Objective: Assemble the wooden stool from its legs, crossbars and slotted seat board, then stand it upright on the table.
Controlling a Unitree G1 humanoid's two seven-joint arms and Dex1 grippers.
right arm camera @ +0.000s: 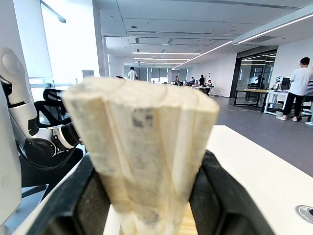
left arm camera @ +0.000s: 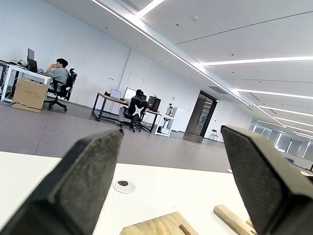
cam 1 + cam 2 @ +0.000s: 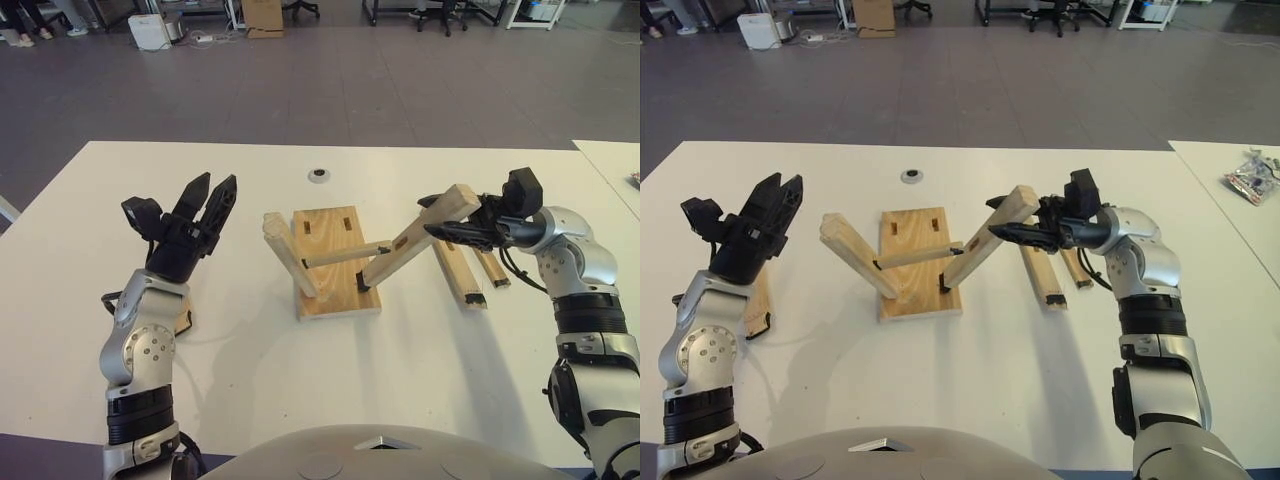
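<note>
Big smooth white table. Flat in the middle, a pale wood seat board with small slots cut in it. Tilted over the board, a chunky square left leg and right leg, joined by a thin crossbar (like a tipped letter H). Clamped tight on the right leg's top end, the right gripper. Up over the table's left side, the left gripper, black padded fingers wide apart, holding nothing. Beside the board, two loose wood sticks, lying flat.

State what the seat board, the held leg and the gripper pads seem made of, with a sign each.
Seat board: pale unfinished-looking wood, visible grain. Leg: same light wood, matte, grain lines on its end. Pads: dark, rough-textured, perhaps rubber or foam.
</note>
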